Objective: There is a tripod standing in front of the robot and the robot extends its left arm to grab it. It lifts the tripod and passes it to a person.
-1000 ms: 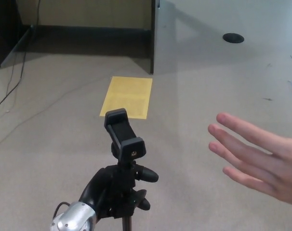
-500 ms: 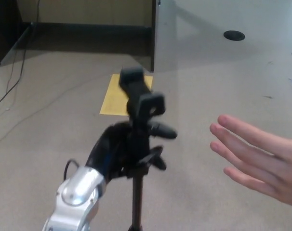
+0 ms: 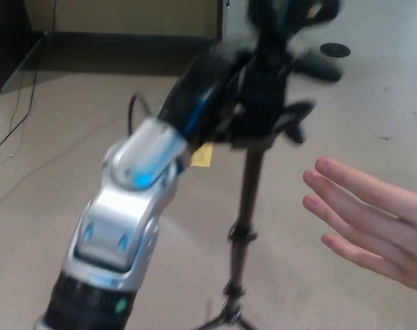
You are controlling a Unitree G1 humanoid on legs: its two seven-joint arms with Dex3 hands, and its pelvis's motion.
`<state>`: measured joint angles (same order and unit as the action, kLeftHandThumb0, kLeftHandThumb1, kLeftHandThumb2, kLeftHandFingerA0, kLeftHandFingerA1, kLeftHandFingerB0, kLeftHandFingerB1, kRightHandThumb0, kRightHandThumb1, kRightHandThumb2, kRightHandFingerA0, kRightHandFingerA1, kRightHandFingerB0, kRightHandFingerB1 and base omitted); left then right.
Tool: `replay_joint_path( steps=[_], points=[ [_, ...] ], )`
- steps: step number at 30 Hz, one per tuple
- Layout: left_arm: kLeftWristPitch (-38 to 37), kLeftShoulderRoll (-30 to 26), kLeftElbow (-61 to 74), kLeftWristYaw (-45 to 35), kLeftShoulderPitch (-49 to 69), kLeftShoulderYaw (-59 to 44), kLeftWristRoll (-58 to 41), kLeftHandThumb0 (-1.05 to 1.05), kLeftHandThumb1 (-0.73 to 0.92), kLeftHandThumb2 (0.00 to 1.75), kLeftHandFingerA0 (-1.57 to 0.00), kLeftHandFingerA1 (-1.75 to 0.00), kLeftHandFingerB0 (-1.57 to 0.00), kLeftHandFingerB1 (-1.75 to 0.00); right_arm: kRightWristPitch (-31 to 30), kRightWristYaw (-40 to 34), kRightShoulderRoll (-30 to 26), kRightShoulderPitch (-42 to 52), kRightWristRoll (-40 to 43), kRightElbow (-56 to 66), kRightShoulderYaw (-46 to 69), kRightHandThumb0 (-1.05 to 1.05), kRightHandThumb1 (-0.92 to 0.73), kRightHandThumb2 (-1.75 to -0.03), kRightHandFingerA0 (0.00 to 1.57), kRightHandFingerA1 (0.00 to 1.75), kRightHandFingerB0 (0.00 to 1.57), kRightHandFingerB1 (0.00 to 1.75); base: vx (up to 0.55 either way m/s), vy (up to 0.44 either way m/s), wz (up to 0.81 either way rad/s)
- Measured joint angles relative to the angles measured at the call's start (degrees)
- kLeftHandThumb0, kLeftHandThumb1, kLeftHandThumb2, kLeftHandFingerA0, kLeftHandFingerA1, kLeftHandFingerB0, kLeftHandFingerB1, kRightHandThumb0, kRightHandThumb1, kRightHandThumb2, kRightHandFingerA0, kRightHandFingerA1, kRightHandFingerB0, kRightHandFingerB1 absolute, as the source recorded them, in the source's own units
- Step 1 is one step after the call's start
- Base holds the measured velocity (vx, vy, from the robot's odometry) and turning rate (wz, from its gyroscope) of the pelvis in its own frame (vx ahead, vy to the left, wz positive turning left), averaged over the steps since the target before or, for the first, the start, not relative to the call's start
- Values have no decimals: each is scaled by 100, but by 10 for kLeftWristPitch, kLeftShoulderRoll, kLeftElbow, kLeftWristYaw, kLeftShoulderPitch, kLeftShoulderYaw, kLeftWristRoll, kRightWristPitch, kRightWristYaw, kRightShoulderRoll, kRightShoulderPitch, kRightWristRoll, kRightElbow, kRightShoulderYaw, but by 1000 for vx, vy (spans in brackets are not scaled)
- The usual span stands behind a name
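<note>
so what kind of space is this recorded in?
Likely an office or lab floor: grey carpet, a floor port, cables trailing by dark furniture. The left hand holds a tripod near a person's hand.

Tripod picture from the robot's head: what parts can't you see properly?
- Top of the tripod: cut off by the top edge and blurred by motion, head view.
- Tripod feet: cut off by the bottom edge.
- Left hand: blurred, fingers wrapped on the tripod, hard to separate.
- Person's hand: wrist cut off by the right edge.
- Yellow sheet: mostly hidden behind the arm.
</note>
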<state>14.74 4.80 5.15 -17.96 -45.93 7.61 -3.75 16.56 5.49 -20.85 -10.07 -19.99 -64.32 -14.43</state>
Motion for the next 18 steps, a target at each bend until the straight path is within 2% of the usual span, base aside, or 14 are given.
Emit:
replay_joint_path(
  steps=[2, 4, 5, 6, 7, 9, 13, 18],
  points=[
    [22, 12, 5, 1, -35, 0, -3, -14, 76, 65, -105, -106, -92, -77, 0, 0, 0, 3, 0, 0, -1, -42, -72, -62, 63, 41, 43, 35, 0, 0, 0],
    [41, 28, 5, 2, -71, 0, -7, -15, 76, 68, -108, -105, -94, -82, -1, 1, 0, 3, 0, 0, -1, -42, -73, -61, 63, 43, 44, 35, 0, 0, 0],
    [51, 36, 4, 2, -92, 0, -10, -13, 74, 70, -108, -105, -95, -82, -2, 1, 0, 3, -1, 0, -2, -48, -60, -89, 57, 57, 37, 49, 0, 0, 0],
    [58, 41, 3, 2, -104, 0, -11, -13, 74, 70, -108, -105, -95, -82, -2, 1, 0, 2, -1, -1, -2, -48, -60, -89, 57, 57, 37, 49, 0, 0, 0],
    [67, 47, 2, 2, -121, 0, -13, -14, 72, 71, -108, -105, -96, -82, -4, 1, 0, 0, -1, -2, -3, -42, -74, -62, 64, 45, 43, 35, 0, 0, 0],
    [86, 60, -2, 3, -157, 0, -17, -16, 76, 67, -109, -105, -94, -82, -6, 1, 0, -2, -1, -3, -3, -42, -74, -62, 63, 43, 43, 35, 0, 0, 0],
    [125, 90, 10, 13, -209, 14, -19, -18, 76, 68, -109, -107, -88, -81, -7, 1, 0, -5, -1, -4, -4, -42, -74, -62, 63, 43, 44, 36, 0, 0, 0],
    [167, 105, 68, 32, -217, 57, -19, -19, 80, 63, -106, -110, -88, -73, -7, 1, 0, -6, -1, -9, -4, -42, -74, -62, 64, 43, 43, 35, 0, 0, 0]
  ],
)
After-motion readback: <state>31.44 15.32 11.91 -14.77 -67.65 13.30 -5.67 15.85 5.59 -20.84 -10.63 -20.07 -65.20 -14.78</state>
